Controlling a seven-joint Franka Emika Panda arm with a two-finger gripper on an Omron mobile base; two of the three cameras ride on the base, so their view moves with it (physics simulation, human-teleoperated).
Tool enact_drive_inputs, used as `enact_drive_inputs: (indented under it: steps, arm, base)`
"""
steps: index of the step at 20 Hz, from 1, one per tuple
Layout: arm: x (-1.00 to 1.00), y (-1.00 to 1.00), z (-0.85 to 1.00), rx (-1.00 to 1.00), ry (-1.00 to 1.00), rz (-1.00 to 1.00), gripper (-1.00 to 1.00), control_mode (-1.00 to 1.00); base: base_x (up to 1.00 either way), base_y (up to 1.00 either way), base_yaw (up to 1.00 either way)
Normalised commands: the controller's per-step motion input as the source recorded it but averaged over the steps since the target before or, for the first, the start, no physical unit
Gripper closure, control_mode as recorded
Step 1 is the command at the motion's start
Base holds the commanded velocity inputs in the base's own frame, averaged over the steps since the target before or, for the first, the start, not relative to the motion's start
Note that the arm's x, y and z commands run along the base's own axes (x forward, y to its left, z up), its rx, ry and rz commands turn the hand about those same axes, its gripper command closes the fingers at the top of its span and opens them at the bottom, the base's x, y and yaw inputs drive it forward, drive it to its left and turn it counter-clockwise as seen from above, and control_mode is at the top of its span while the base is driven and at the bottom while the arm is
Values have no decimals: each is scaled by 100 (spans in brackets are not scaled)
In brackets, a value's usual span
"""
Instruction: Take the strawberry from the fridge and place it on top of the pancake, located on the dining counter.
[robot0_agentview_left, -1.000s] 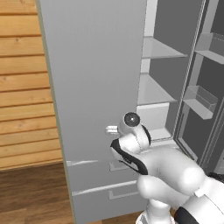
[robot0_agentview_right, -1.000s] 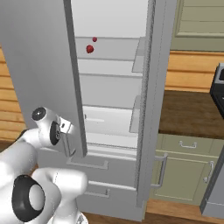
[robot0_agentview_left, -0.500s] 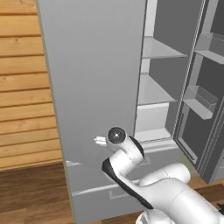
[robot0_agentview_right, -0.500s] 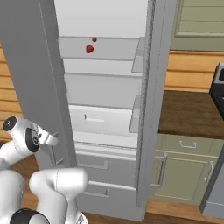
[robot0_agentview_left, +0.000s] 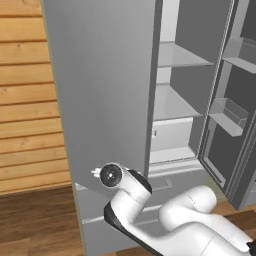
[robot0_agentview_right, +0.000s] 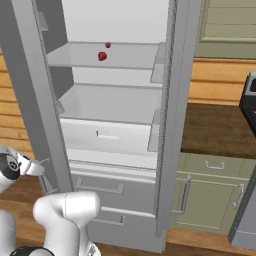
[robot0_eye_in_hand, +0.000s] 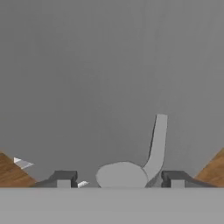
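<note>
High in the right base view, upper middle, the strawberry (robot0_agentview_right: 102, 56) sits on a fridge (robot0_agentview_right: 170, 125) shelf. My tool (robot0_eye_in_hand: 119, 179) faces the grey door with jaws parted and the door's handle between them. I judge the berry light, soft and bruisable, so I'd pinch gently across its broad shoulders.

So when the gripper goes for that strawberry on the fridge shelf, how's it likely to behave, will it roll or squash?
The strawberry looks tiny and rounded on a smooth, flat fridge shelf, so a nudge would probably send it rolling or skidding. It likely weighs almost nothing. Being soft fruit, it may bruise under a firm pinch, so a gentle, centred close seems wiser.
</note>
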Motion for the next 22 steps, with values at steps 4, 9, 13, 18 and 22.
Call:
enact_drive_inputs:
  steps: [4, 9, 13, 18, 22]
  arm:
    - [-36, 17, 79, -5, 14, -5, -100, -100]
    - [-62, 0, 73, 0, 20, -2, -100, -100]
    - [-99, -23, 71, 3, 4, 0, -100, -100]
    - [-99, -56, 69, 10, 0, 7, -100, -100]
    - [-100, -97, 69, 26, 0, 13, -100, -100]
  base:
    - [0, 0, 0]
    - [0, 0, 0]
    - [0, 0, 0]
    - [0, 0, 0]
    - [0, 0, 0]
